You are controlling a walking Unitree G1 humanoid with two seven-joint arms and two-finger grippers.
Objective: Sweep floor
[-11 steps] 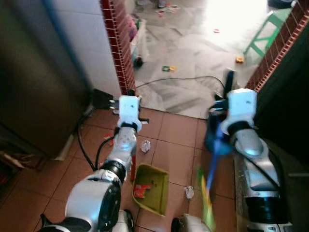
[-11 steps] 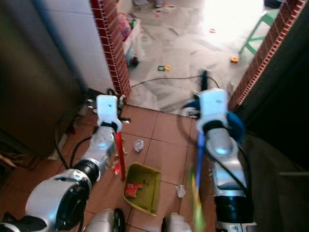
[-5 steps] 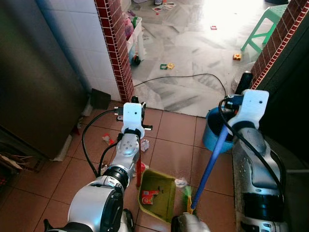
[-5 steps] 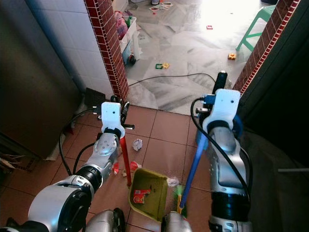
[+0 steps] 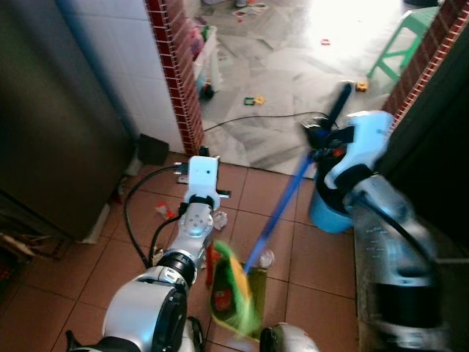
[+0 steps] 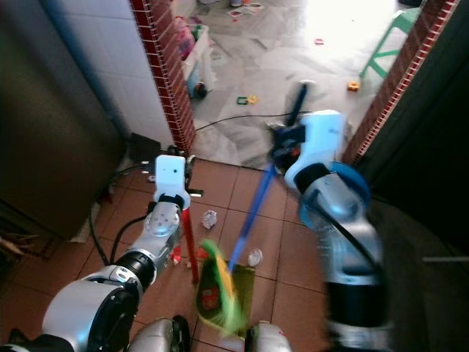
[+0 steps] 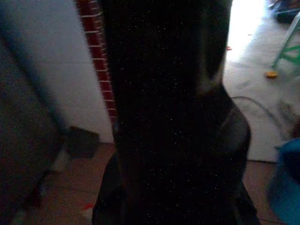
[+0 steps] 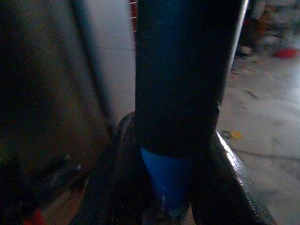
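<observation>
Taking the green dustpan (image 5: 238, 297) on the red-tiled floor (image 5: 88, 271) as the landmark: to its left and beyond it stands a dark cabinet (image 5: 51, 110) against a white wall, with a red brick pillar (image 5: 176, 66) further along. The left end effector (image 5: 199, 165) sits just beyond the dustpan's left edge, closed on the red handle (image 5: 209, 262) that runs down to the pan; in the left wrist view its dark fingers (image 7: 140, 154) wrap a dark shaft. A crumpled paper (image 5: 220, 218) lies beside that arm, just beyond the pan. Over the pan the broom's green bristles (image 5: 236, 282) are blurred, and a second paper wad (image 5: 265, 258) lies at the pan's far right corner. The blue broom (image 5: 282, 202) stick slants up and right from the pan to the right end effector (image 5: 322, 136), which is clamped around it; the right wrist view shows fingers (image 8: 225, 183) hugging the blue shaft below its black grip. A blue bucket (image 5: 326, 213) stands right of the pan, and a green stool (image 5: 403, 37) stands far beyond on the marble floor.
</observation>
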